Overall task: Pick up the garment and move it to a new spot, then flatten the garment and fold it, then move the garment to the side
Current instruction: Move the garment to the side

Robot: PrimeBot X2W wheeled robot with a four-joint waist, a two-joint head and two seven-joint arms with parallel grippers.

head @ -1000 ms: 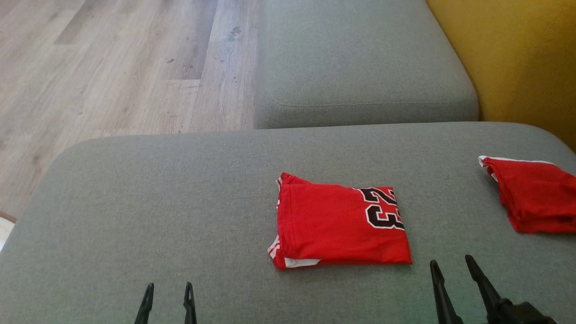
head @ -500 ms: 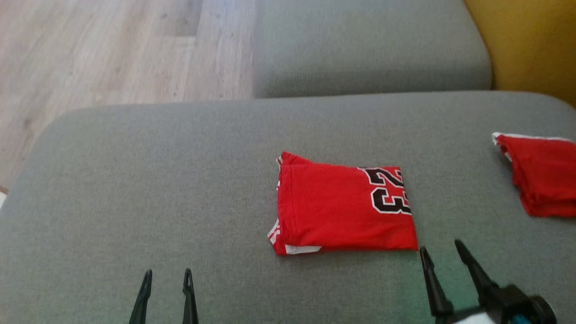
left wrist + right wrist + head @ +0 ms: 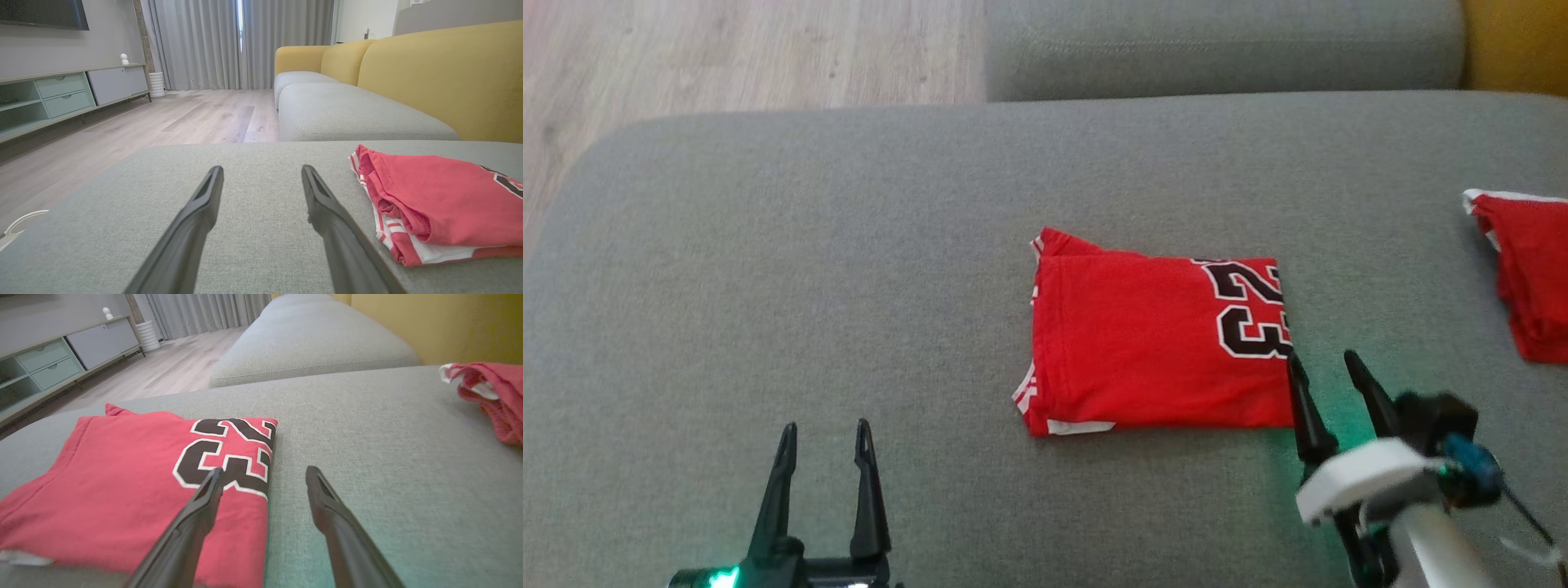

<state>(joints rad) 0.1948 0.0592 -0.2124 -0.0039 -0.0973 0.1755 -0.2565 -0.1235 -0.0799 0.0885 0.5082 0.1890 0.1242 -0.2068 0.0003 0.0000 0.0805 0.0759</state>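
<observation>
Since a second ago, the right gripper [image 3: 1321,359] has been brought forward to the right edge of the folded red jersey [image 3: 1143,343], having been seen short of the jersey's near right corner before. The upward slide of the whole head view is put down to the camera, not to the cloth.

The jersey is laid flat on the grey seat cushion [image 3: 768,286], with the black "23" at its right edge. The right gripper's fingers are spread wide and nothing is held. One finger is seen over the jersey's right edge and the other just right of it, over bare cushion. The left gripper [image 3: 826,426] is likewise spread wide and empty, well left of the jersey.

The jersey is judged light, limp and layered, so its fold is likely to be lost if only the top layer is pinched. The right edge is judged the better hold, with every layer taken together.

Contact between finger and cloth cannot be made out. The under-layers are hidden apart from white-striped trim at the jersey's near left corner. A second red garment [image 3: 1531,278], far right of the jersey, is cut off by the frame.
</observation>
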